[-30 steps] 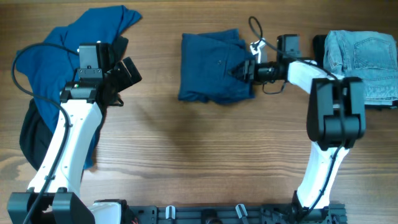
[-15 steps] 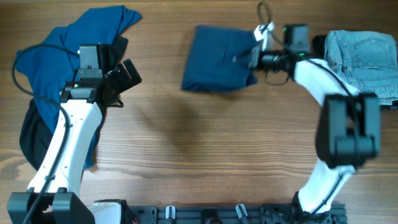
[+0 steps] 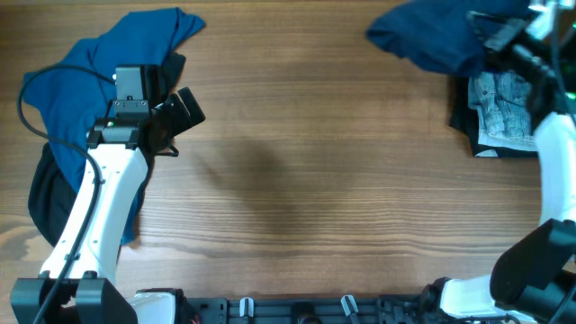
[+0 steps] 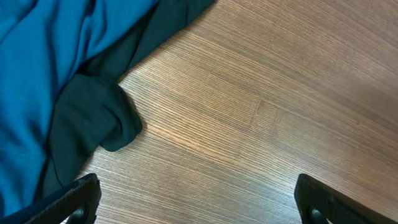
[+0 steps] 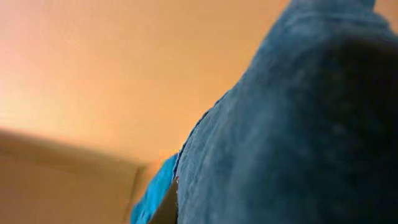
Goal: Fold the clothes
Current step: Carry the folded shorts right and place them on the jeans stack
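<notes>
Shorts (image 3: 421,38) hang pinched in right gripper (image 3: 500,32)

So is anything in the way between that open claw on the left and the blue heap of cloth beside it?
Nothing visible does. The left gripper hangs open over bare table, right beside the blue shirt. Only a dark garment, part of the same heap, lies folded along the shirt's near edge.

A wooden table (image 3: 297,135) filled the scene, warm mid-brown, with fine grain running across the overhead view. Soft, even light left one faint, blurred shadow (image 3: 261,180) near its middle. In the right wrist view a blurred orange-tan surface (image 5: 93,62) lay behind, darker low at the left.
</notes>
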Robot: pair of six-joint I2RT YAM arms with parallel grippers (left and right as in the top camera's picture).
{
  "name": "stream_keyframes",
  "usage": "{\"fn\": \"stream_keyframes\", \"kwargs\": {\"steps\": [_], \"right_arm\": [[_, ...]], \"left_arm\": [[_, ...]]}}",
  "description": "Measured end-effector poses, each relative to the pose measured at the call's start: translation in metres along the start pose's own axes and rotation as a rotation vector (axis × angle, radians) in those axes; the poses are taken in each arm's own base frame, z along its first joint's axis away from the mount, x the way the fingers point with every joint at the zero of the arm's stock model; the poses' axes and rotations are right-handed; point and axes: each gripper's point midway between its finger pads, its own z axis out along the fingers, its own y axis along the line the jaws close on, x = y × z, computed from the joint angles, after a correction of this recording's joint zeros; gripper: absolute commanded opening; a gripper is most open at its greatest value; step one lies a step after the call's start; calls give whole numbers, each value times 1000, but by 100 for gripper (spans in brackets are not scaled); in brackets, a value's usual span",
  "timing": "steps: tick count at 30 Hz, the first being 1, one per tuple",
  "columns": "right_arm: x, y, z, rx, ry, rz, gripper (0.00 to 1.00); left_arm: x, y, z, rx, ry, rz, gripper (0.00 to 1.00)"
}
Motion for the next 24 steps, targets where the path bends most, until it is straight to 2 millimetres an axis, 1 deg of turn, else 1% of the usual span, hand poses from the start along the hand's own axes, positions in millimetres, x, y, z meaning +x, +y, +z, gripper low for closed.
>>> {"fn": "stream_keyframes", "kwargs": {"steps": [1, 6, 8, 10, 14, 17, 19, 20, 24], "right_arm": [[-10, -10, -10, 22, -28, -7, 4], [-44, -47, -52, 112, -139, -53, 4], [-54, -59, -64, 156, -175, -85, 4], [-61, -68, -71, 203, -203, -118, 4], [-72, -80, -75, 275, -251, -184, 4], [-79, -97, -72, 315, -275, -213, 4], [-80, -118, -66, 342, -280, -213, 4], [-79, -131, -62, 357, -277, -207, 4], [-67, -169, -54, 399, -248, -149, 4]], "left_arm": [[0, 0, 0, 0, -1, 0, 100], [0, 0, 0, -1, 0, 0, 100], [0, 0, 0, -1, 1, 0, 100], [0, 0, 0, -1, 1, 0, 100], [0, 0, 0, -1, 0, 0, 100], [0, 0, 0, -1, 1, 0, 100], [0, 0, 0, -1, 0, 0, 100], [0, 0, 0, -1, 1, 0, 100], [0, 0, 0, -1, 1, 0, 100]]}}
